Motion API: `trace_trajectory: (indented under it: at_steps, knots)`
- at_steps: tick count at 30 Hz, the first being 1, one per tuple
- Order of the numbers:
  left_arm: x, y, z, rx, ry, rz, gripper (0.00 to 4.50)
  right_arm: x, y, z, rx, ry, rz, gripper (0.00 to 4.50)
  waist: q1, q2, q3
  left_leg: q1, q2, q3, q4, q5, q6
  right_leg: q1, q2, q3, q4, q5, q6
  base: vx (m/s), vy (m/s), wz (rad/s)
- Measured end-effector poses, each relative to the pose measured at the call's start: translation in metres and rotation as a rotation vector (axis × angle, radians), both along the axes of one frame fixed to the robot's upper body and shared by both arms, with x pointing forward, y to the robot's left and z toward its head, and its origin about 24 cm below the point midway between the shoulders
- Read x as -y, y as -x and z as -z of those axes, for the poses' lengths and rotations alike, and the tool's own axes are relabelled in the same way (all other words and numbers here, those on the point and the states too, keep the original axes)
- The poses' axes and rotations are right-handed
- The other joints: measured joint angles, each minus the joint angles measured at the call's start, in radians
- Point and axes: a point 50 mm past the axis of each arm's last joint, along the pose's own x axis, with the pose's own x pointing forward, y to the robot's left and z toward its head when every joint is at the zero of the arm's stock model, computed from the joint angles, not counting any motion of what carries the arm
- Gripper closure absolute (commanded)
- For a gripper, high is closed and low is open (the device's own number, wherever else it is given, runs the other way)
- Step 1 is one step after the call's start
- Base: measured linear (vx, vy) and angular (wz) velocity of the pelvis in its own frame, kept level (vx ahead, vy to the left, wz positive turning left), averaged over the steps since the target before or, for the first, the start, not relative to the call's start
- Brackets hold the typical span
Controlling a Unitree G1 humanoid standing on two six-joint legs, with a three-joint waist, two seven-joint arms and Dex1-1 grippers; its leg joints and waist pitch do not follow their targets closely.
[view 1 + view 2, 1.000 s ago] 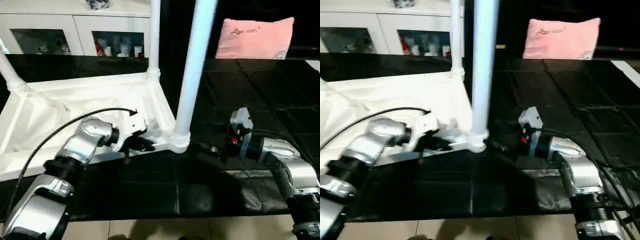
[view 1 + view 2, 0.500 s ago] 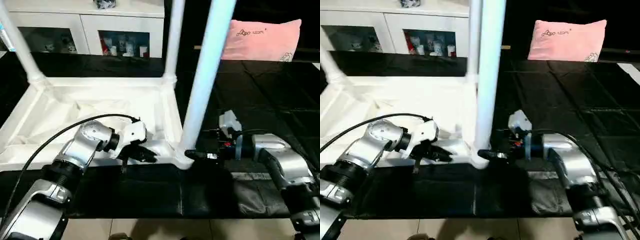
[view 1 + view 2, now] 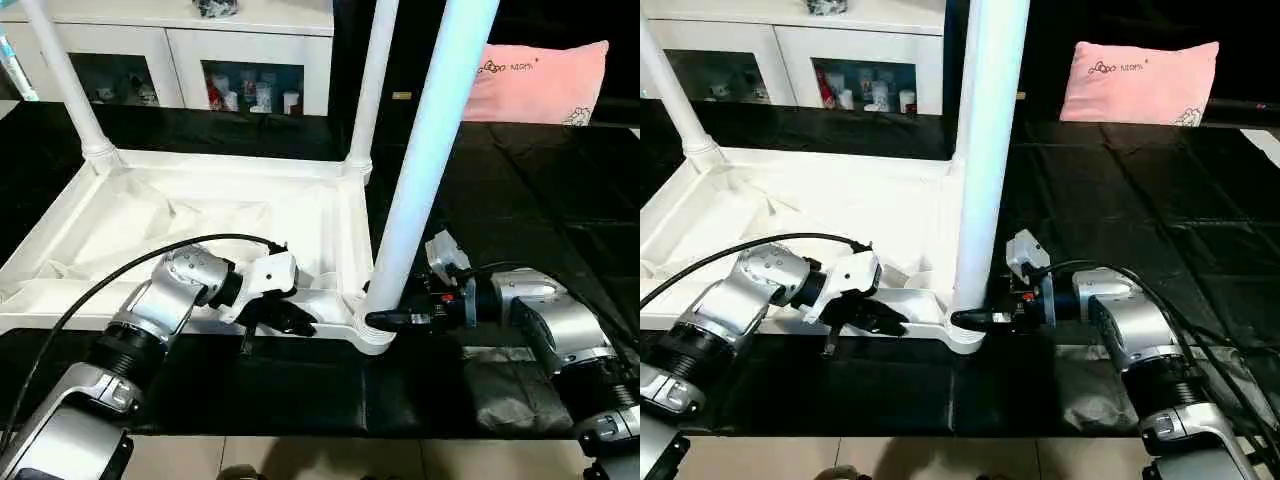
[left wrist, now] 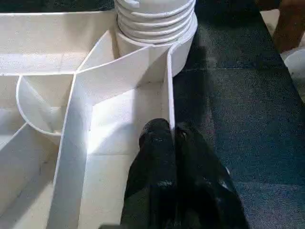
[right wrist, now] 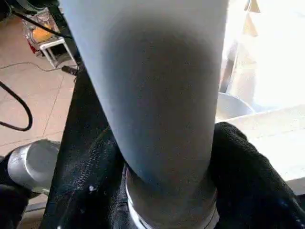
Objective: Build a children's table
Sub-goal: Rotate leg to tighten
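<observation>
Between our right gripper's (image 3: 975, 320) black fingers, closed around it, stands the long white tapered tubular leg (image 3: 425, 160); our left gripper (image 4: 174, 138) pinches the upturned white plastic rectangular tabletop's (image 3: 200, 215) rim.

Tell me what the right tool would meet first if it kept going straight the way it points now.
Almost certainly the base of the near white tapered tubular leg: the right tool already has a black finger either side of it, just above the round corner socket of the white plastic tabletop.

All three upright legs (image 3: 430, 160) run off the frame's top edge
</observation>
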Motion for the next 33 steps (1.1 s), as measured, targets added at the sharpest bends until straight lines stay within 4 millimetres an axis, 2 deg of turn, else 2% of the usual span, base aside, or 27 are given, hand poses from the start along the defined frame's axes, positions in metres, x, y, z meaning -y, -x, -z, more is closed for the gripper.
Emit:
trace_trajectory:
  at_steps: [8,13,16,18,21,24,27,28,31,33]
  knots:
    - [0.002,-0.001,0.001,-0.01,0.003,-0.025,4.5,0.001,0.0,-0.001,0.007,0.008,0.006,2.41,0.002,0.0,-0.001,0.001,0.0,0.0,0.0,0.0,0.0,0.001,0.0,0.0,0.0,0.0,0.0,0.0,0.0,0.0]
    - [0.012,-0.007,0.004,-0.038,0.034,-0.162,4.5,0.001,-0.001,0.004,0.0,-0.008,0.181,2.41,-0.003,0.001,-0.001,0.002,0.0,0.0,0.0,-0.001,-0.003,0.006,0.0,0.0,0.0,0.0,0.0,0.0,0.0,0.0]
    - [0.017,-0.015,0.005,-0.043,0.04,-0.312,4.5,-0.007,-0.01,0.007,0.015,-0.016,0.395,2.44,-0.028,0.001,-0.001,0.002,0.0,0.0,0.001,0.001,-0.005,0.006,0.0,0.0,0.0,0.001,0.0,0.0,0.0,0.0]
    - [0.027,-0.022,0.005,-0.048,0.056,-0.434,4.5,-0.014,-0.02,0.009,0.022,-0.03,0.588,2.45,-0.053,0.0,-0.001,0.002,0.0,0.0,0.001,0.001,-0.006,0.006,0.0,-0.001,-0.001,0.001,0.0,0.0,0.0,0.0]
    - [0.041,-0.027,0.006,-0.057,0.072,-0.543,4.5,-0.023,-0.032,0.009,0.024,-0.029,0.764,2.47,-0.079,0.001,-0.001,0.001,0.0,0.0,0.0,0.001,-0.006,0.005,0.0,-0.001,-0.001,0.001,0.0,0.0,0.0,0.0]
    - [0.053,-0.034,0.007,-0.037,0.092,-0.677,4.5,-0.039,-0.049,0.007,0.025,-0.008,0.948,2.47,-0.085,0.001,-0.001,0.0,0.001,-0.001,-0.002,0.001,-0.006,0.003,0.002,-0.002,0.0,0.001,0.0,0.0,0.0,0.0]
    - [0.06,-0.038,0.006,-0.013,0.09,-0.728,4.5,-0.048,-0.057,0.004,0.037,0.025,1.031,2.47,-0.079,0.001,-0.001,-0.001,0.001,-0.002,-0.004,0.002,-0.004,0.002,0.002,-0.003,-0.001,0.001,-0.001,0.0,0.0,0.0]
    - [0.061,-0.038,0.006,-0.007,0.09,-0.733,4.5,-0.049,-0.058,0.003,0.038,0.025,1.045,1.94,-0.078,0.001,-0.001,-0.001,0.001,-0.002,-0.004,0.002,-0.003,0.002,0.001,-0.003,-0.002,0.001,-0.001,0.0,0.0,0.0]
    - [0.06,-0.039,0.005,0.013,0.08,-0.75,4.5,-0.056,-0.059,0.004,0.025,0.0,1.062,1.75,-0.079,0.001,-0.001,-0.001,0.001,-0.001,-0.004,0.002,-0.002,0.002,0.001,-0.002,-0.002,0.002,-0.003,0.0,0.0,0.0]
    - [0.056,-0.041,0.003,0.033,0.068,-0.757,4.5,-0.059,-0.058,0.004,0.022,-0.016,1.058,1.45,-0.082,0.001,-0.001,-0.001,0.001,-0.001,-0.004,0.001,-0.002,0.002,0.001,-0.002,-0.002,0.002,-0.003,0.0,0.0,0.0]
